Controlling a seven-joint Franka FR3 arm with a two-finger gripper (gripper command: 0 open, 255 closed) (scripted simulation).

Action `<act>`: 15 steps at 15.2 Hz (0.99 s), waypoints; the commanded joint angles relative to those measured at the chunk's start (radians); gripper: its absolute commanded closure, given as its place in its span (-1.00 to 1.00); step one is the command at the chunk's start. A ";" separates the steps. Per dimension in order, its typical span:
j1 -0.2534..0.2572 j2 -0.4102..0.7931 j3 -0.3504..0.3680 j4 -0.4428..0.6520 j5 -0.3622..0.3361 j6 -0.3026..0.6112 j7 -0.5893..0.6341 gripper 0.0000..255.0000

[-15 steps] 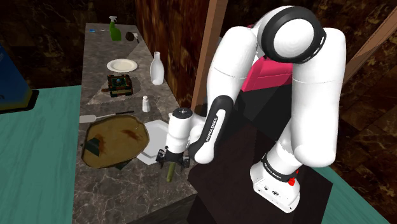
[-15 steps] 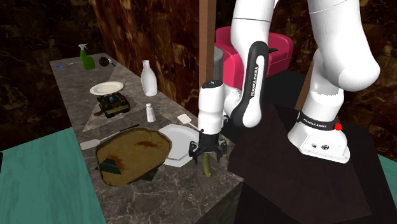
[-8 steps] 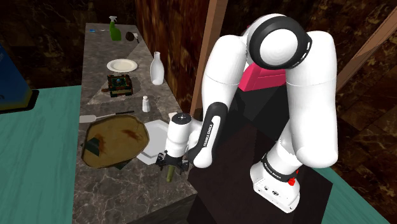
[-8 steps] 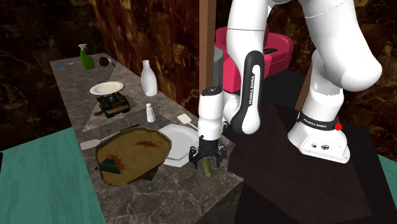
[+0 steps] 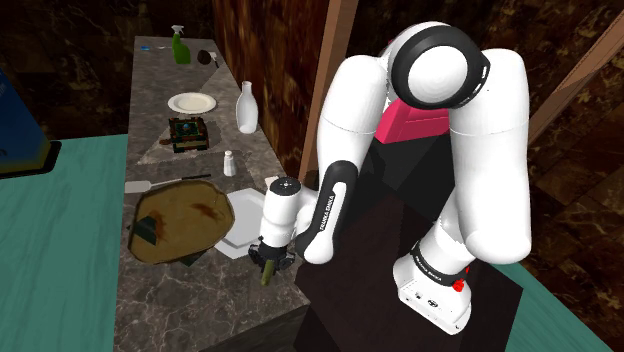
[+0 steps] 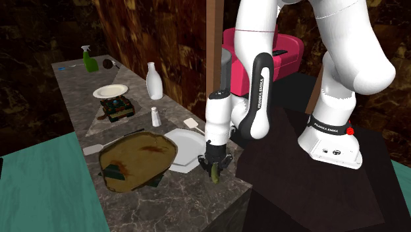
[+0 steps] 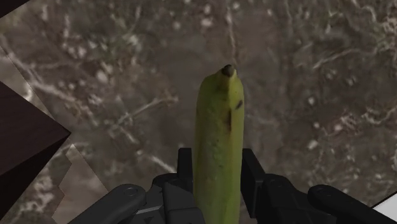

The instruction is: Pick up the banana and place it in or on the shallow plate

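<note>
At the counter's near end: the banana (image 7: 218,146), green-yellow with a dark tip, lies on the veined stone counter (image 5: 205,300), close to the edge beside the stand (image 5: 370,300).
Gripper (image 7: 217,167): its black fingers (image 7: 185,164) press against the banana's two flanks, well back from the dark tip. The jaws are pinching the fruit, with no gap on either side.
Reason for the hold: the fingers cross the banana's narrow width and its length runs out ahead of the hand. This is judged the only span the jaws could take.
Lift status: judged not yet begun. In the second exterior view the banana (image 6: 216,174) reaches down to the counter surface under the gripper (image 6: 215,163).
Shallow plate (image 5: 240,215): white, with an angular rim. It sits just beside the gripper (image 5: 268,258), between it and a large brown board (image 5: 180,222). The carry is judged short.
Arm pose: shoulder and elbow are hunched high over the stand and the forearm is folded downward. The wrist is near vertical, with the hand pointing straight down at the counter.
Risk: the grip is off-centre, so the banana may swing when raised.
</note>
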 commanded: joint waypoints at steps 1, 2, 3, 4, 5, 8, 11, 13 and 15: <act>0.000 0.000 0.000 0.000 0.000 0.000 0.000 1.00; 0.000 0.000 0.000 0.000 0.000 0.000 0.000 1.00; 0.000 0.000 0.000 0.000 0.000 0.000 0.000 1.00; 0.000 0.000 0.000 0.000 0.000 0.000 0.000 1.00; 0.000 0.000 0.000 0.000 0.000 0.000 0.000 1.00; -0.020 -0.034 0.021 -0.014 0.004 -0.022 -0.002 1.00; -0.055 -0.084 0.059 -0.034 0.013 -0.056 -0.008 1.00; -0.081 -0.118 0.087 -0.046 0.022 -0.080 -0.014 1.00; -0.109 -0.151 0.119 -0.057 0.034 -0.104 -0.022 1.00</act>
